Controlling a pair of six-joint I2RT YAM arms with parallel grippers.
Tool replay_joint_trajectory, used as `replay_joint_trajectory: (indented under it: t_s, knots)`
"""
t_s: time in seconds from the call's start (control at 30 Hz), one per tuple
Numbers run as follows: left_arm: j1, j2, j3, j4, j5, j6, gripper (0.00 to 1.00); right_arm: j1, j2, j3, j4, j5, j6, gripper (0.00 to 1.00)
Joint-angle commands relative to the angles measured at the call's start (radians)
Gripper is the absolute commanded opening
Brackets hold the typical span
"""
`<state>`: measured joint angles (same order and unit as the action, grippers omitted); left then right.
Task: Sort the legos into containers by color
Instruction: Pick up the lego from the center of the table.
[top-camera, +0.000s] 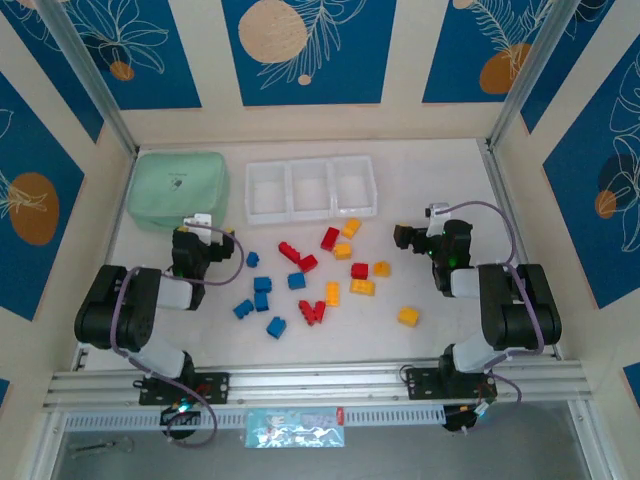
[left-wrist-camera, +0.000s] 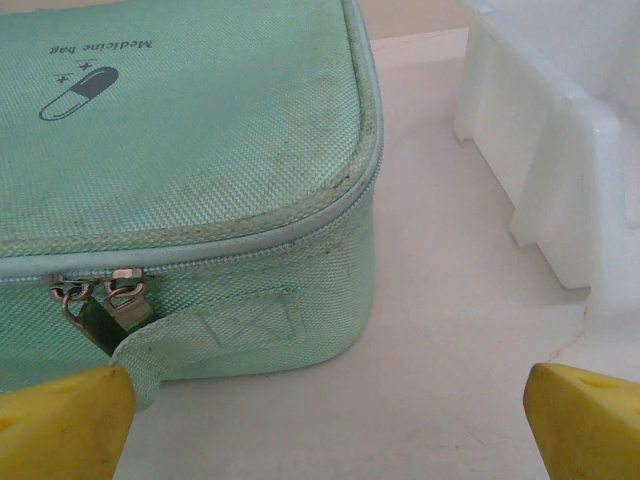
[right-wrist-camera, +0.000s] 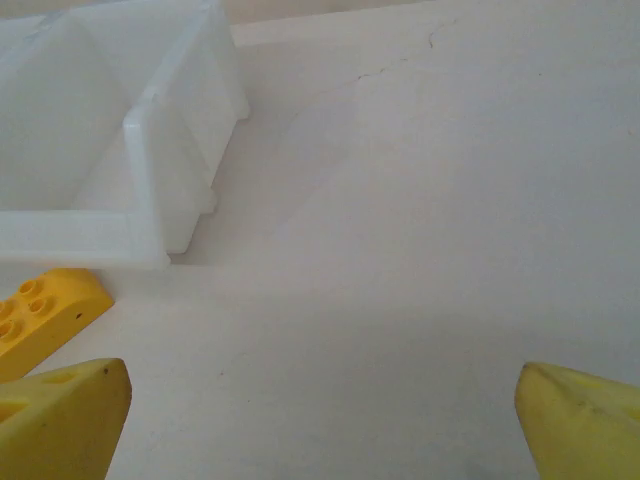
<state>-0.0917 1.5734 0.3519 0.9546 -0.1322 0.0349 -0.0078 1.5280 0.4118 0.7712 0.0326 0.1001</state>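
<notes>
Far left, a woven mint-green pouch (top-camera: 180, 188) sits just beyond the left gripper (left-wrist-camera: 320, 420), which is spread wide and empty. Studded plastic legos (top-camera: 296, 281) lie scattered mid-table, nearer than the smooth white square containers (top-camera: 288, 190); the right gripper (right-wrist-camera: 320, 420) gapes wide, holding nothing.

The white table (top-camera: 450, 170) carries a mint-green pouch (top-camera: 180, 188) at its far left, three joined white containers (top-camera: 289, 190) just beside it, and blue, red and yellow legos (top-camera: 296, 281) scattered nearer the front.
</notes>
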Motion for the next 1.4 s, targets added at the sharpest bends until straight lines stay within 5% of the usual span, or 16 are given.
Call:
replay_joint_trajectory:
  t_s: [0.0,1.1,1.37]
  knots:
    - [0.012,-0.008,0.013,0.010,-0.010,-0.004,0.99,-0.004,-0.008,0.012,0.021,-0.013,-0.010,0.99]
    - [0.012,-0.009,0.012,0.011,-0.009,-0.003,0.99,-0.003,-0.009,0.009,0.025,-0.010,-0.010,0.99]
    - [0.012,-0.043,-0.036,0.075,-0.034,-0.014,0.99,0.042,-0.078,-0.005,-0.001,0.096,-0.027,0.99]
